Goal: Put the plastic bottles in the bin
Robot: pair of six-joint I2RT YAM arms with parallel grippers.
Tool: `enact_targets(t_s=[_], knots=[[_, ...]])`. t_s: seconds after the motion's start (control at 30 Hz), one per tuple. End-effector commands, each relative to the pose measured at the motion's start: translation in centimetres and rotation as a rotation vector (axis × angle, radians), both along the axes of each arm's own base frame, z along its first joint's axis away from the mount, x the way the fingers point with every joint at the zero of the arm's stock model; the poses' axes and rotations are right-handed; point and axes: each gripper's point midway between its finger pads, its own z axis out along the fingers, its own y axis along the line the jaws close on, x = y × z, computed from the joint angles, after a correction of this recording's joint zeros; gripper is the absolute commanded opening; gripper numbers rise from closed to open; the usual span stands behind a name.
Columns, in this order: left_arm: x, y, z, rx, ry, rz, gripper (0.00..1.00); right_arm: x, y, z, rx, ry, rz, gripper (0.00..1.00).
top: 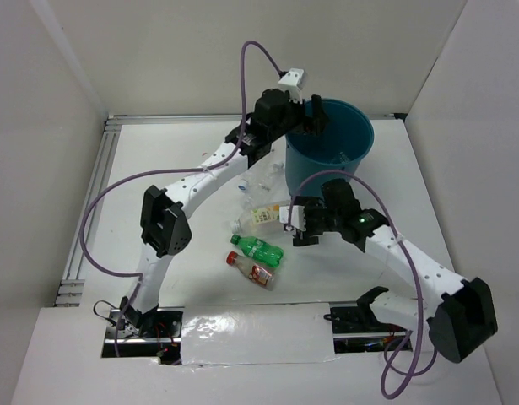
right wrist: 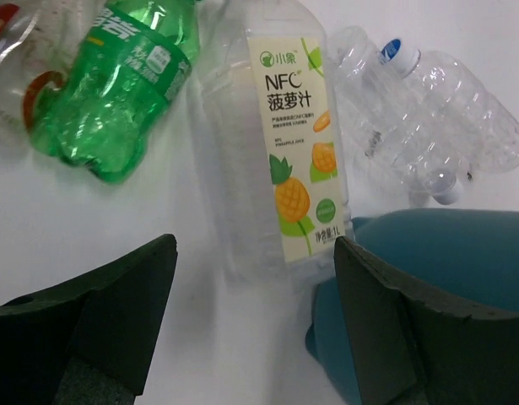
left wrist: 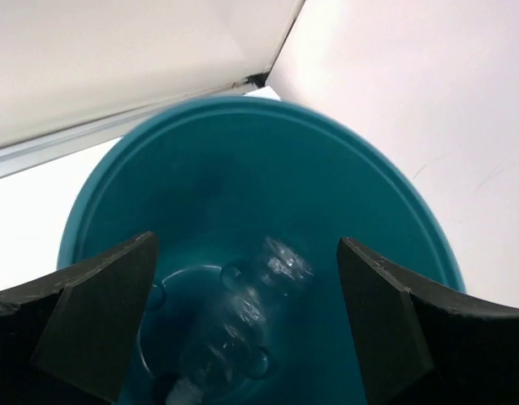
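Juice bottle (right wrist: 280,126) on worktop (right wrist: 242,354), right fingers (right wrist: 90,329) apart above it: I'd straddle its middle, clear of the bin (right wrist: 445,253); left fingers (left wrist: 82,321) apart, empty.

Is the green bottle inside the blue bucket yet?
No, the green bottle lies on the table, outside the bin.

left tool (left wrist: 245,249): spread wide, reached far forward | right tool (right wrist: 255,249): spread wide, aimed down
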Motion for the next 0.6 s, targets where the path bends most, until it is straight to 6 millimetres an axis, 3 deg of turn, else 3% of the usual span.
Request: enact_targets(t_s=[0.0,0.1,0.13,0.17,0.2,0.23,0.27,0.3,0.33,0.4,0.47,0.57], knots=[[-1.9,2.1,10.3,-0.125,-0.159,0.008,1.00,3.1,1.5,0.5,-0.031,-0.127,-0.042,0.82],[-3.3,4.4,12.0,-0.088,-0.201,0.043,1.00,3.9,2.6,0.1,-0.067,-0.158,-0.026,0.86],[-4.8,6.9,14.9,-0.094,-0.246,0.091,1.00,4.4,3.1,-0.3,-0.085,-0.153,-0.017,0.87],[-5.1,7.8,12.9,-0.050,-0.213,0.114,1.00,4.7,3.3,-0.4,-0.094,-0.155,-0.010,0.89],[-5.7,9.3,12.6,-0.040,-0.203,0.156,1.00,5.0,3.4,-1.3,-0.119,-0.136,0.001,0.91],[-8.4,12.1,15.5,-0.076,-0.238,0.179,1.00,5.5,3.8,-0.9,-0.115,-0.142,0.000,0.92],[-8.7,13.3,10.7,-0.001,-0.167,0.198,1.00,5.6,4.0,-1.1,-0.125,-0.139,0.022,0.92],[-9.5,14.8,10.2,0.000,-0.167,0.217,1.00,5.6,4.1,-2.1,-0.143,-0.124,0.030,0.95],[-11.4,17.7,8.0,0.009,-0.130,0.265,1.00,6.0,4.4,-2.4,-0.156,-0.129,0.037,0.97],[-13.5,19.8,5.8,0.013,-0.087,0.275,1.00,6.4,5.0,-2.1,-0.166,-0.167,0.060,0.97],[-16.5,22.2,2.0,0.026,-0.005,0.291,1.00,7.4,5.2,-2.3,-0.193,-0.181,0.062,0.99],[-19.0,24.4,-1.7,0.031,0.086,0.311,1.00,8.0,5.9,-3.0,-0.229,-0.170,0.111,0.99]])
